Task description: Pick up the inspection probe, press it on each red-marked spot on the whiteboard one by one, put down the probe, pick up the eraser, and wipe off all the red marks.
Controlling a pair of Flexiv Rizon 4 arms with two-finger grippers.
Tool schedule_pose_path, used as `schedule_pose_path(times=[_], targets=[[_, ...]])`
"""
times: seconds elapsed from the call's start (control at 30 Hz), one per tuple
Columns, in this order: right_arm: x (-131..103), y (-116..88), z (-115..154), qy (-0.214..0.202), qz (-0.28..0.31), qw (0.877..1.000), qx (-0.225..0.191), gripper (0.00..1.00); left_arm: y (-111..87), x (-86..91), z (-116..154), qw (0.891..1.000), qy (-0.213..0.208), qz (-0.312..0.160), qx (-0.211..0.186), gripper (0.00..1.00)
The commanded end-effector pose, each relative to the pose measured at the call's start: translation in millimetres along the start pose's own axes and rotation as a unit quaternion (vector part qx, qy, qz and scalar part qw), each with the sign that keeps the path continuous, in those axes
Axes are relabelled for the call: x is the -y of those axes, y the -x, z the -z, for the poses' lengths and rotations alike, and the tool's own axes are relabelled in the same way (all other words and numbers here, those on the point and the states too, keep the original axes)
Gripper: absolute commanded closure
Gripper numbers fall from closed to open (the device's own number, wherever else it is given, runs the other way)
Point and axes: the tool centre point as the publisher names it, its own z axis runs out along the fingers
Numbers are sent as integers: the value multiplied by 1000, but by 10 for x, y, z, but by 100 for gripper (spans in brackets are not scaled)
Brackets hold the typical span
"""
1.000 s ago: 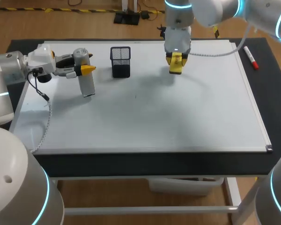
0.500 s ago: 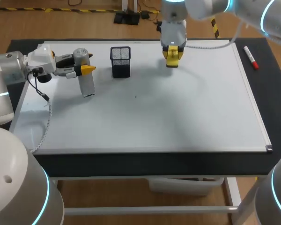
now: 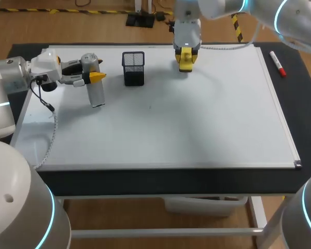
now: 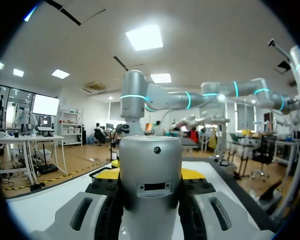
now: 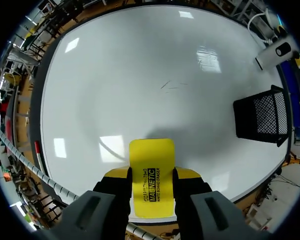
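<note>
Yellow rectangular whiteboard eraser (image 5: 151, 155) was clamped between the right gripper's (image 5: 151, 173) fingers, upper middle of the head view, near the white whiteboard's (image 3: 207, 129) far edge. Left gripper (image 3: 93, 78) gripped the silver-grey cylindrical probe (image 3: 97, 93), upper left. No red visible, only faint strokes (image 5: 171, 85). Advisable: flat face, even pressure, keep clear of the black mesh cup (image 3: 133, 68).

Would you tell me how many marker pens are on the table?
1: a red-capped marker on the dark mat right of the whiteboard; the mesh cup may hide more.
</note>
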Motion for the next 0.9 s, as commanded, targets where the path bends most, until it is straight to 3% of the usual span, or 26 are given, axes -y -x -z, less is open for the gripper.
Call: schedule_pose_path(times=[0.03, 0.9], targets=[[96, 95, -38, 16, 4, 1000, -3, 100, -2, 7, 2, 1000, -1, 0, 0, 100], [184, 226, -132, 18, 17, 1000, 6, 100, -2, 7, 2, 1000, -1, 0, 0, 100]])
